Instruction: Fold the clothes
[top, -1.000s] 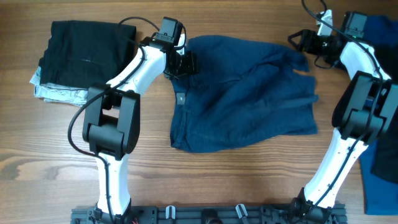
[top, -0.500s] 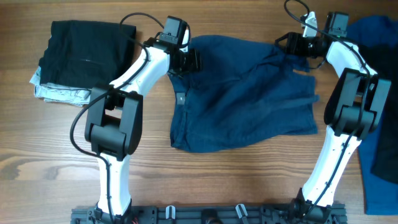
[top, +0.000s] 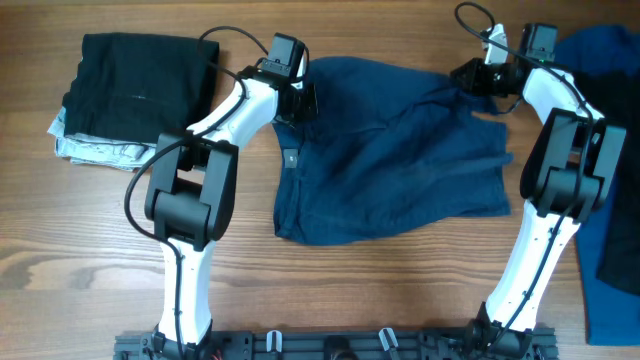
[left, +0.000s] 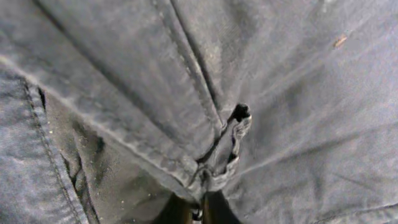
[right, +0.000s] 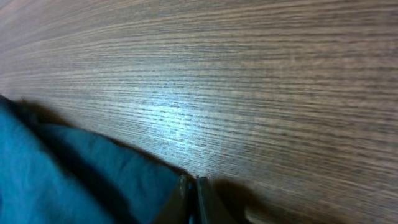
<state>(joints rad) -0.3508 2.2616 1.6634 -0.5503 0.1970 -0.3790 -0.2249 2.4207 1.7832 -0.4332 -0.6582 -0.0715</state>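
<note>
On our wooden table the navy trousers lie spread and rumpled at the centre, with a folded black garment toward 10 o'clock from them. Our left gripper sits at their 11 o'clock corner, fingers pinched on a fold of the cloth. Our right gripper, at their 1 o'clock corner, has its fingers pressed together beside the cloth's edge, and we cannot tell whether fabric lies between them.
</note>
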